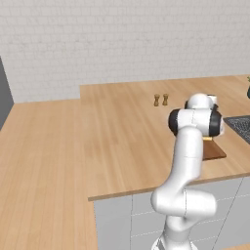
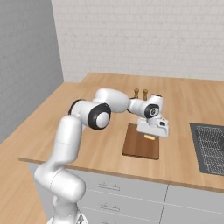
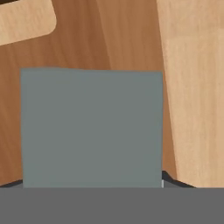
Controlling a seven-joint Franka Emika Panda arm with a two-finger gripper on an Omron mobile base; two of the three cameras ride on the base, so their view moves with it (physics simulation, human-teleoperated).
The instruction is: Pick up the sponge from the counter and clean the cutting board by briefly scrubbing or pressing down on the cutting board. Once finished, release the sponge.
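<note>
Counter [image 2: 183,105] carries the cutting board [image 2: 133,146] near its front edge. Gripper [image 2: 151,136] hangs low above the board, fingers closed on the sponge [image 2: 150,137], its grey top facing the hand camera.

My arm [image 2: 83,131] rising from the base, elbow bent, forearm reaching forward, wrist turned downward, my gripper [image 2: 150,136] pointing down, fingers apparently closed, though their tips are mostly hidden
</note>
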